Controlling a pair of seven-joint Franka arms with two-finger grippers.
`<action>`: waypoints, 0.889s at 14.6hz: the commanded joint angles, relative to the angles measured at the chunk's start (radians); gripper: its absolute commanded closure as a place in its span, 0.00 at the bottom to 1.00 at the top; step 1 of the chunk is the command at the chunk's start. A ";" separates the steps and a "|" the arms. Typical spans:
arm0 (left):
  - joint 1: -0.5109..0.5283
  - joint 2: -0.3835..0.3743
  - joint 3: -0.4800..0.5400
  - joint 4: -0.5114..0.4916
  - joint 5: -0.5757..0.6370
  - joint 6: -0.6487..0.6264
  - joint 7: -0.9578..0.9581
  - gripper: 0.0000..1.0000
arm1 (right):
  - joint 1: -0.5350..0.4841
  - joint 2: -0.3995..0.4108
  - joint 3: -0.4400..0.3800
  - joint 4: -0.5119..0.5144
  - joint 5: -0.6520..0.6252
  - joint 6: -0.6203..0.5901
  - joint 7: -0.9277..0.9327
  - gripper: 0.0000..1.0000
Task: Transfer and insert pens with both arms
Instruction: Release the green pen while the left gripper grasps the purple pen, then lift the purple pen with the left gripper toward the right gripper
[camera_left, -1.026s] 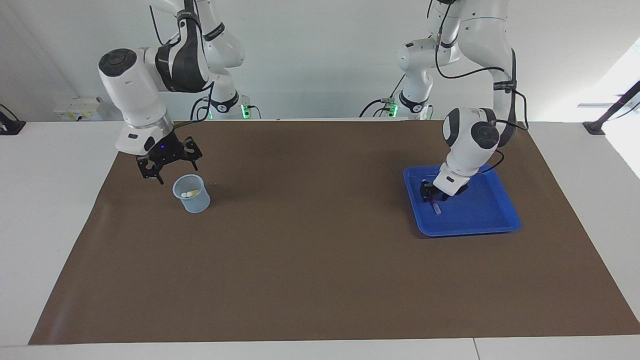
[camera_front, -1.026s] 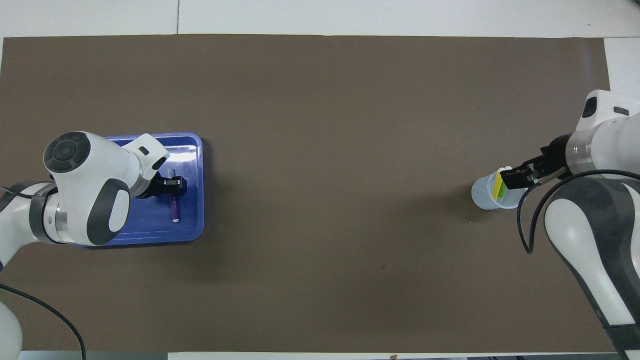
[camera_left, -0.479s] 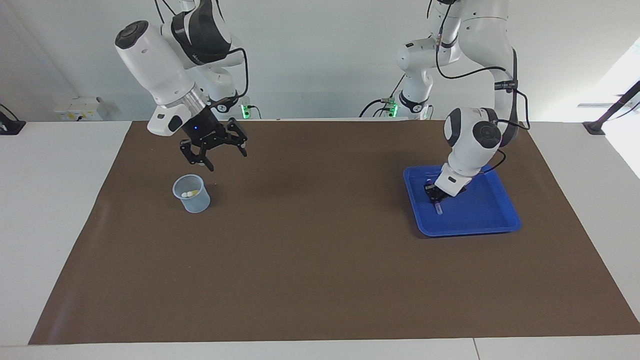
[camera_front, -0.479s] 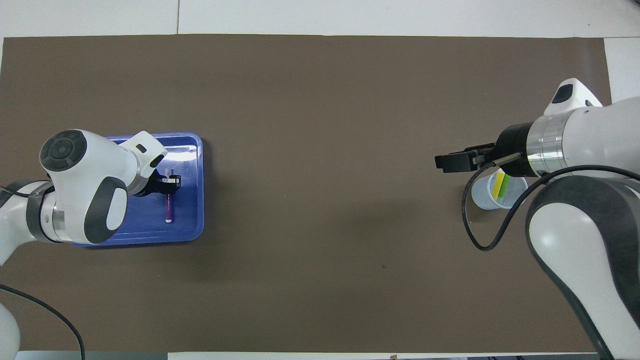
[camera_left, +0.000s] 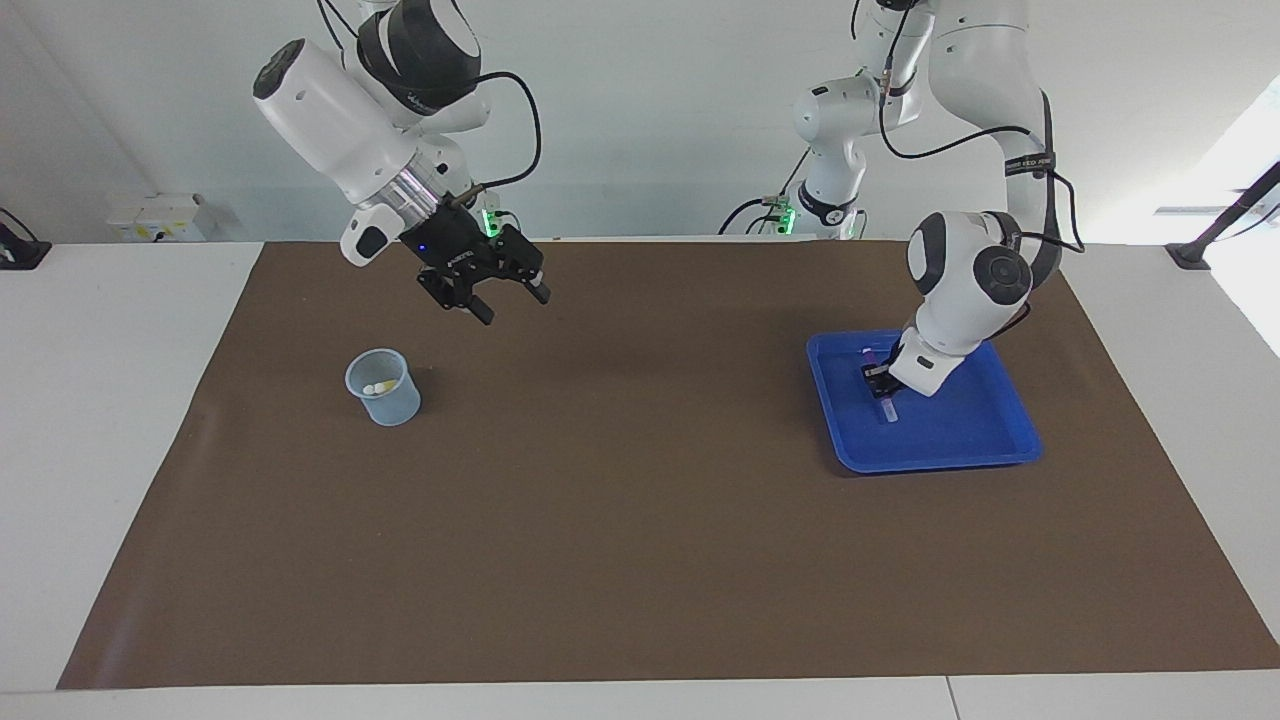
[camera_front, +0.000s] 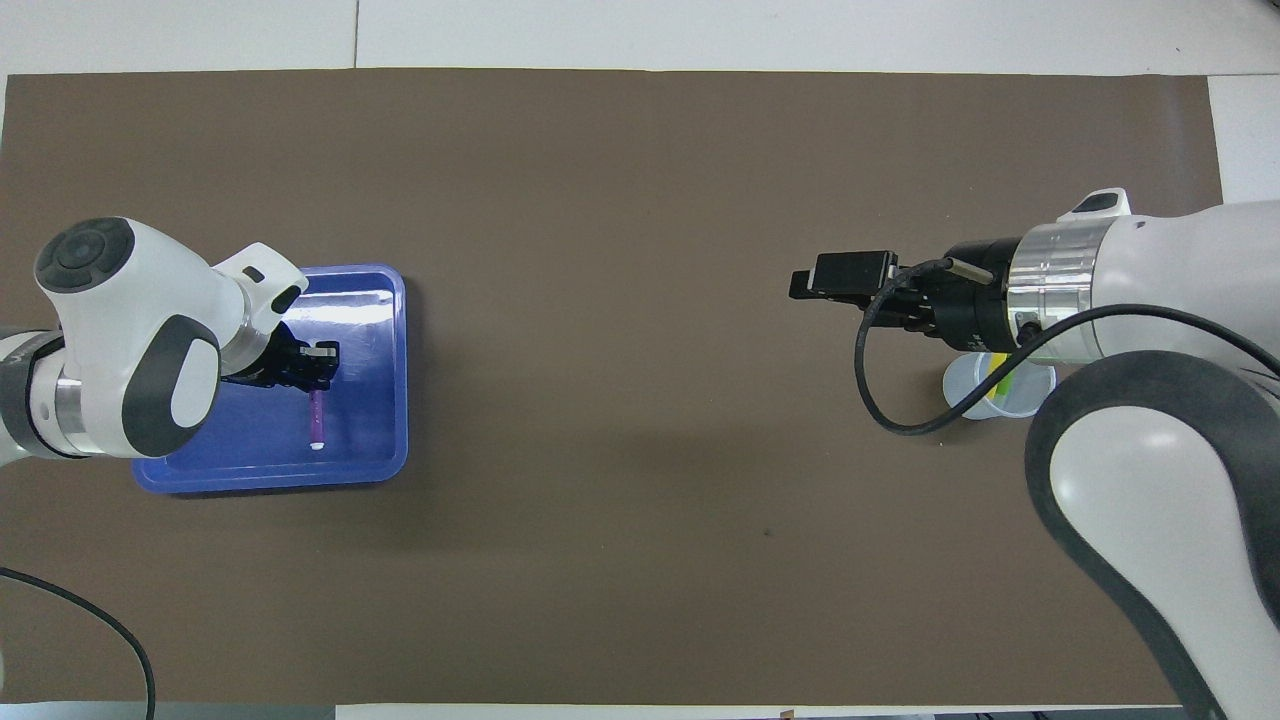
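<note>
Here the purple pen (camera_left: 884, 392) sits clamped in the left tool (camera_left: 880, 382).

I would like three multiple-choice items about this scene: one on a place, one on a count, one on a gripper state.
1. The slim purple pen is over:
A. the blue plastic tray
B. the translucent plastic cup
C. the brown mat

2. Pens in the cup:
A. none
B. two
C. four

3. The left gripper is:
A. open, empty
B. shut on the purple pen
C. out of view

Key: 1 A, blue shows around the pen; 2 B, two pale ends show inside; 3 B, the pen hangs from it.
</note>
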 joint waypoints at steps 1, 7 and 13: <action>0.020 0.021 -0.002 0.144 -0.052 -0.194 -0.012 1.00 | 0.033 0.003 0.006 -0.010 0.105 0.070 0.123 0.00; 0.008 0.015 -0.003 0.384 -0.259 -0.482 -0.377 1.00 | 0.097 -0.011 0.006 -0.062 0.182 0.208 0.148 0.00; -0.013 -0.032 -0.072 0.403 -0.502 -0.424 -0.928 1.00 | 0.168 -0.020 0.009 -0.100 0.233 0.323 0.175 0.00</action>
